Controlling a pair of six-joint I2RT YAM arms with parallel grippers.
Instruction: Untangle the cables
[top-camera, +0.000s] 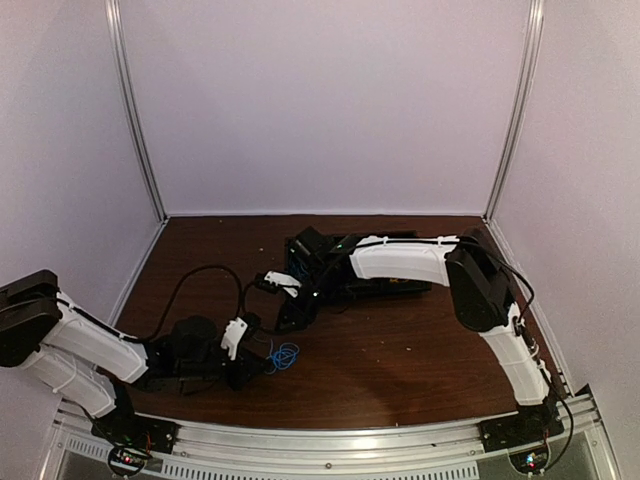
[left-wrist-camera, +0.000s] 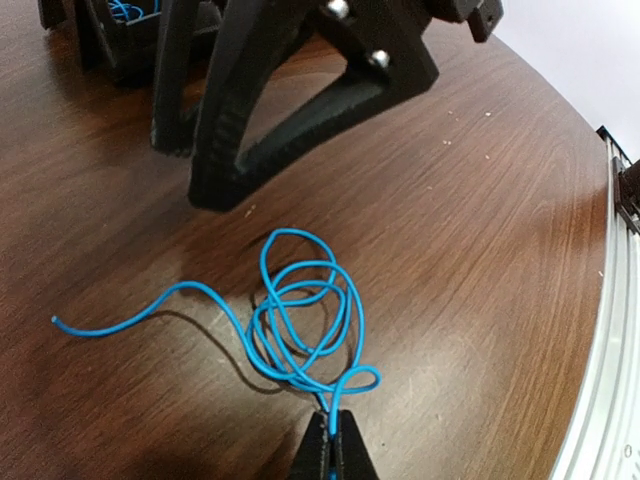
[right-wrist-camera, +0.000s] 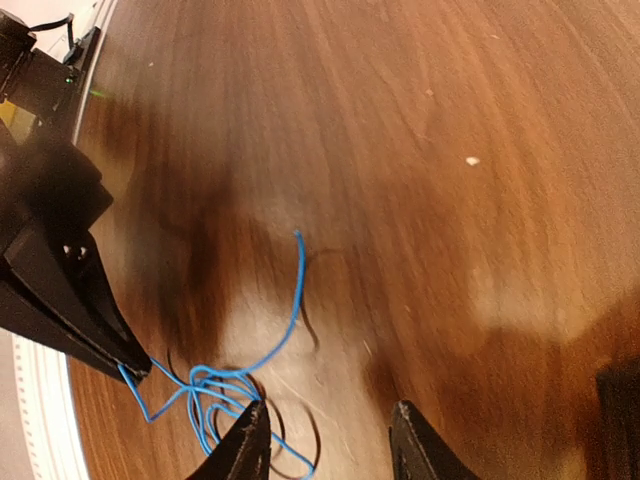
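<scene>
Blue cable (left-wrist-camera: 300, 292): looped, one end free; untangling barely begun. My left gripper (left-wrist-camera: 332, 430): pinched on it. My right gripper (right-wrist-camera: 330, 412): jaws apart, empty.

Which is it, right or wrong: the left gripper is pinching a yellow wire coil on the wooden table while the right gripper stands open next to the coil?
Wrong in one respect: the wire is blue, not yellow. The left wrist view shows the left gripper shut on the blue wire coil on the wooden table. The right gripper does stand open next to the coil.
</scene>
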